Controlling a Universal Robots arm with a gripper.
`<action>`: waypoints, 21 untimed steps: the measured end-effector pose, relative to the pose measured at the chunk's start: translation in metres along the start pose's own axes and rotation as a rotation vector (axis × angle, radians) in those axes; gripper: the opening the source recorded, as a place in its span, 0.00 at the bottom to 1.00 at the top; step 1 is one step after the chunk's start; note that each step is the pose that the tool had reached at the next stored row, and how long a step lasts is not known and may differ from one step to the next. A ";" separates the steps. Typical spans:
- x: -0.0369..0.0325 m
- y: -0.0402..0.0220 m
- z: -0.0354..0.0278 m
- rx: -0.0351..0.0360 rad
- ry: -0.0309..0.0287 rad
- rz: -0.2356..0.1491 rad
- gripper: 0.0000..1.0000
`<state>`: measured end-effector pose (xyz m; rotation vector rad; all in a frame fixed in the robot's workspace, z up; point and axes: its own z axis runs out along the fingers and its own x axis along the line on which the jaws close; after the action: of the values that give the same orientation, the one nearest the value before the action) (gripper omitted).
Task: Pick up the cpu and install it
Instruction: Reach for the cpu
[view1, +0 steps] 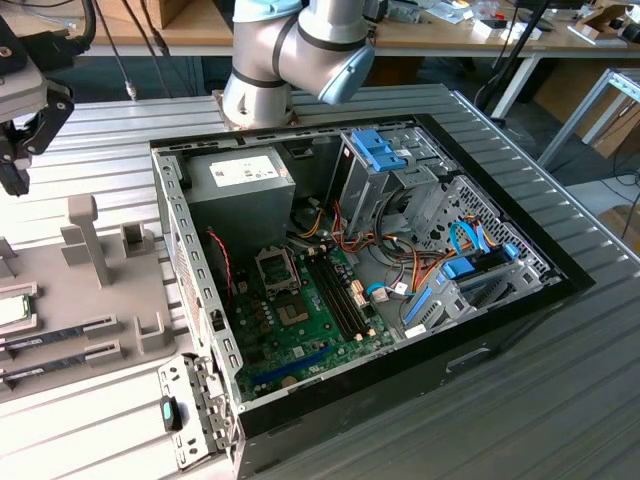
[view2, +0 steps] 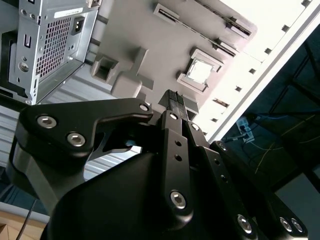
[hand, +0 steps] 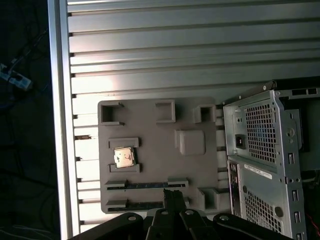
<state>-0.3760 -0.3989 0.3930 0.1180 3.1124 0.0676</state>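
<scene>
Tips of my claw are pressed together, pinching nothing, above the grey tray; the cpu lies below, a recess keeping it square for pickup.

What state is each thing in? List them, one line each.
pincer: shut, holding nothing, hovers over the tray.
cpu: lying flat in its recess of the gray tray, not gripped.
memory sticks: lying in their slots of the tray.
computer case: on its side, open, the inside exposed.
</scene>
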 end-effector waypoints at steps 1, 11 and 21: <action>0.0022 -0.0002 -0.0001 0.0000 0.0000 0.000 0.11; 0.0113 -0.0009 0.0002 0.0000 -0.0001 0.000 0.11; 0.0226 -0.0017 0.0006 0.0000 0.0001 0.000 0.11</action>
<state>-0.3987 -0.3989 0.3918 0.1180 3.1125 0.0676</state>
